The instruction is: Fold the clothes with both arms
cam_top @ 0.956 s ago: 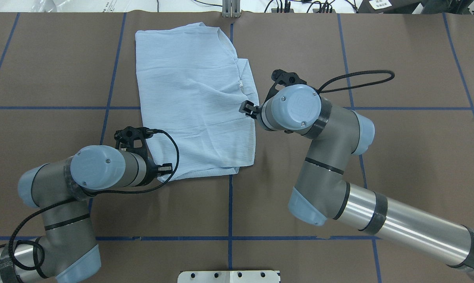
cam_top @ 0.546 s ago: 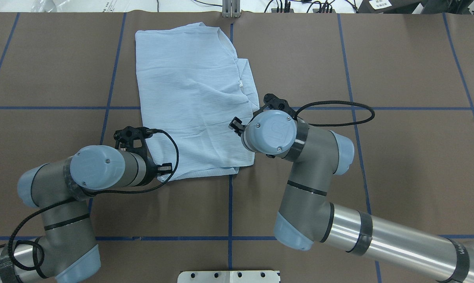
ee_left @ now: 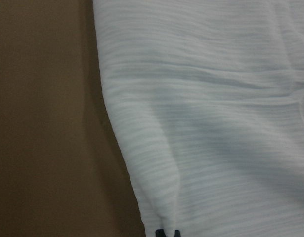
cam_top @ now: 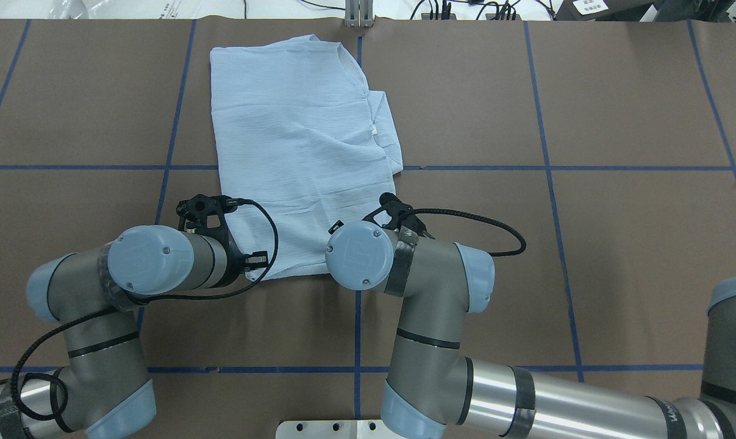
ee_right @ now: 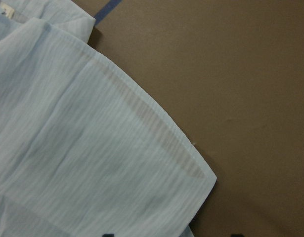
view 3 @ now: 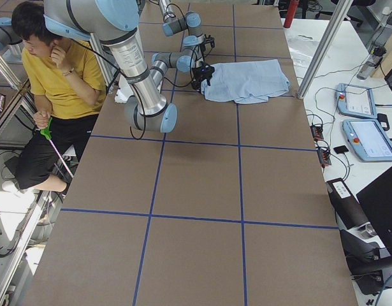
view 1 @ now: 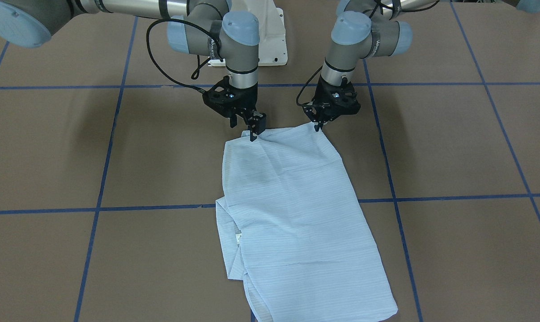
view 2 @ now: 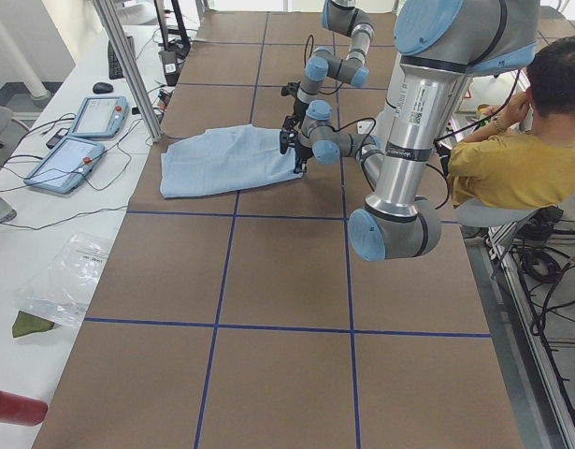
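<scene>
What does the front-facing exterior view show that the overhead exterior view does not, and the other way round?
Only the front-facing view shows the jaws of the right arm, down at a corner of the shirt; overhead, that arm's wrist covers them. Only the overhead view shows the shirt's far edge whole, and black cables beyond the table. Both show the shirt flat on the brown table with blue lines, and the left arm at its other near corner.
</scene>
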